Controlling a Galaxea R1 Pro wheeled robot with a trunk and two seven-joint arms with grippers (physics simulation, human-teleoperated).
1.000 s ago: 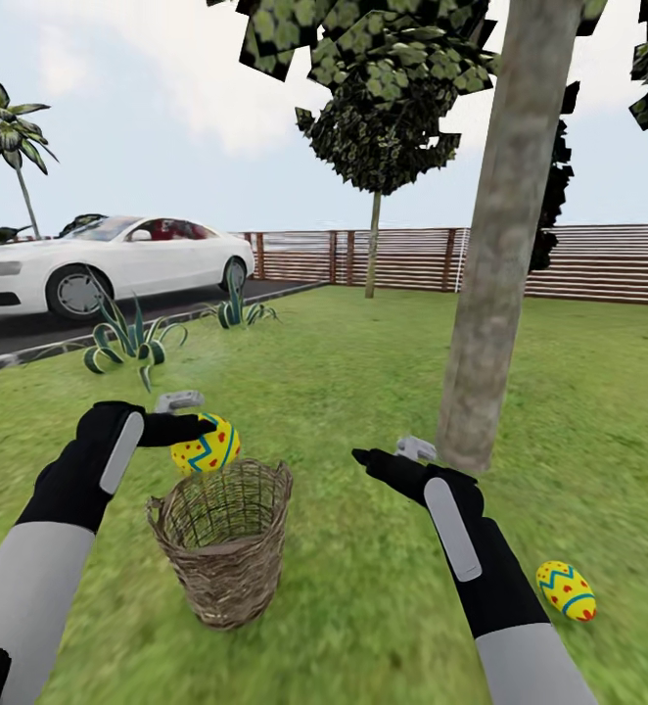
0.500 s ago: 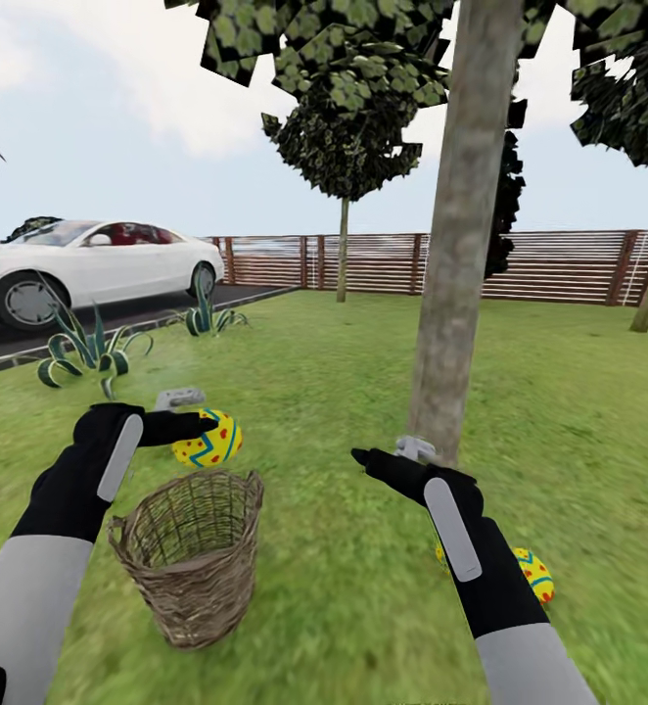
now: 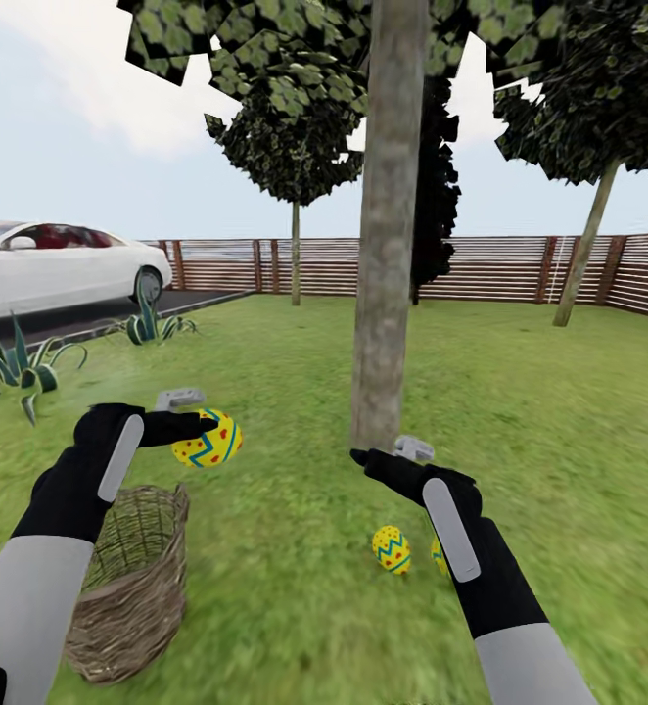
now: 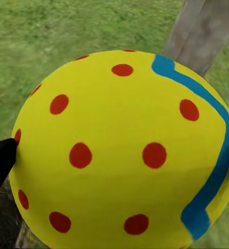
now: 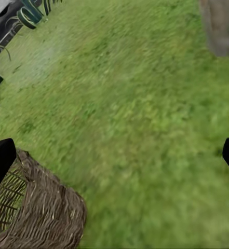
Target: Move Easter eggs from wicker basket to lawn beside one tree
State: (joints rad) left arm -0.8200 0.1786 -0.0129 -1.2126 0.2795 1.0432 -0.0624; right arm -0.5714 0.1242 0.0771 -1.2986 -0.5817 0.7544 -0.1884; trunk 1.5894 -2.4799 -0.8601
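Easter egg (image 3: 207, 441) clamped in left tool (image 3: 203, 425), apparently unlabelled

Your lawn (image 3: 559, 411) carries the wicker basket (image 3: 133, 587), the tree (image 3: 388, 245), and two Easter eggs (image 3: 392, 548) near its trunk.

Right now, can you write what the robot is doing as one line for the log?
left gripper: shut on egg | right gripper: open, empty | egg on lawn near tree | basket: contents unclear

We see yellow eggs (image 3: 206, 441) with red dots and blue zigzags, a brown wicker basket (image 3: 128, 587), mottled green lawn (image 3: 295, 607).
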